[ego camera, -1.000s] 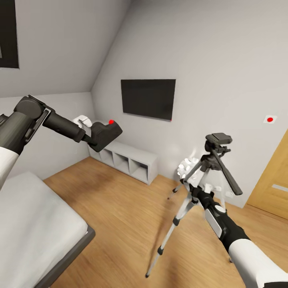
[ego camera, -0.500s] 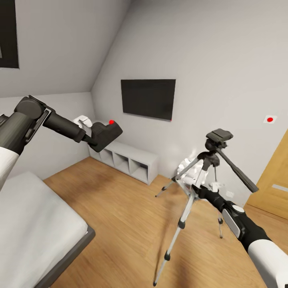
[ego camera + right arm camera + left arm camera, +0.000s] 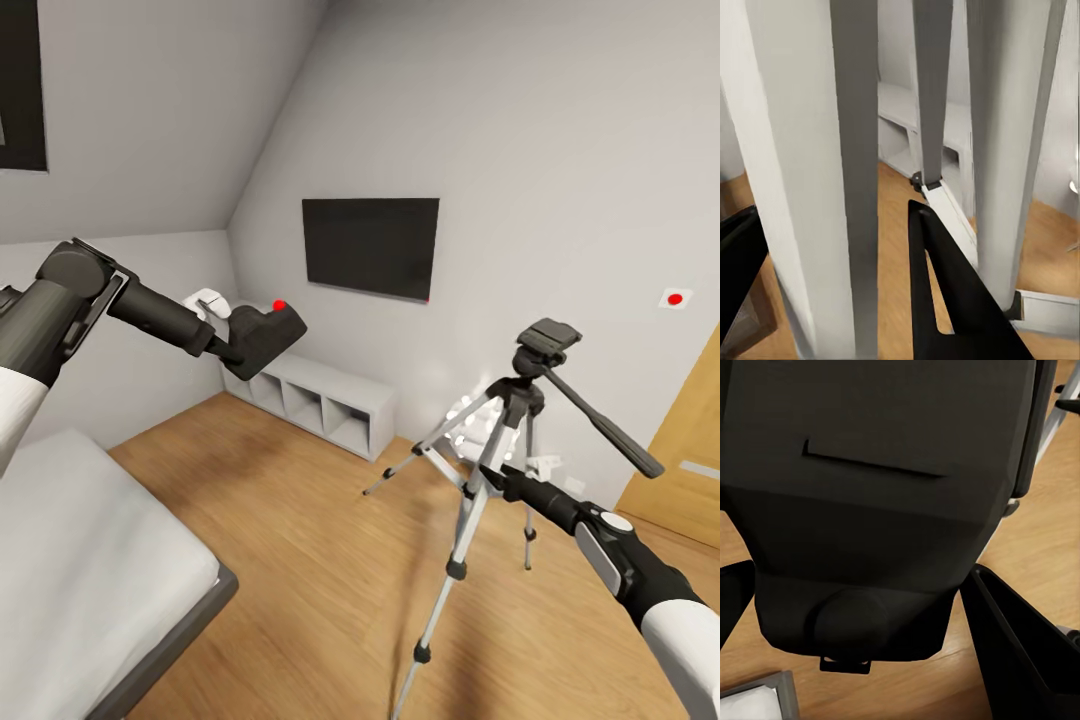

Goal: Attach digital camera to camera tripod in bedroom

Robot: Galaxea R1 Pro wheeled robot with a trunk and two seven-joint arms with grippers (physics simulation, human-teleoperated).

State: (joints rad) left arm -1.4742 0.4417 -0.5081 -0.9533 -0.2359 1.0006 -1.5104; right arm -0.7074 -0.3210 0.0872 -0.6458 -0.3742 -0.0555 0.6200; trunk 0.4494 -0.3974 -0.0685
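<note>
A: Which way is the camera tripod (image 3: 500,440) pointing?

B: Its column is tilting, the black pan head leaning toward the wooden door (image 3: 680,450) side. The long handle is slanting down and out toward that door. One silver leg is reaching toward the bottom edge of the head view, another is splaying out toward the grey cubby shelf (image 3: 320,400).

A: Changes since a second ago?

B: The whole tripod is swinging. The handle hung steeply before; it is now angling out much flatter. The right arm is sliding further toward the lower right corner of the head view. The left arm is not shifting.

A: Arm poses, grips?

B: The right arm is stretching forward and up from the lower right, and the right gripper (image 3: 492,478) is clamping a tripod leg just below the hub. In the right wrist view a pale leg is sitting between the black fingers (image 3: 945,300). The left arm is holding level, raised above the bed (image 3: 90,570), and the left gripper (image 3: 232,345) is gripping the digital camera (image 3: 265,335), red dot up, in front of the wall. In the left wrist view the camera body (image 3: 881,487) is sitting between the fingers (image 3: 1020,660).
</note>
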